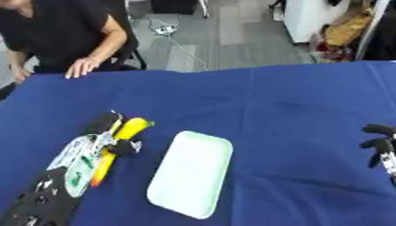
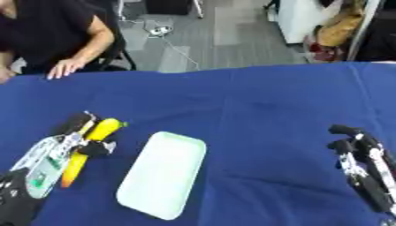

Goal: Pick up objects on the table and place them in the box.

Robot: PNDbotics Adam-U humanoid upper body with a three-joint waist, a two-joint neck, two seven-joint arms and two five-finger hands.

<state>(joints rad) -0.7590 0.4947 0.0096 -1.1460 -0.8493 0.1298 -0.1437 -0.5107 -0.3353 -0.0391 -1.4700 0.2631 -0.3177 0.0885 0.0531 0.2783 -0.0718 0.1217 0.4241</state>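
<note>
The left hand (image 1: 108, 134) is curled round a yellow banana (image 1: 123, 137), holding it low over the blue desk (image 1: 294, 110). Just to that hand's right lies a pale green tray (image 1: 192, 172). The right hand (image 2: 357, 163) rests far off, fingers relaxed, holding nothing.
</note>
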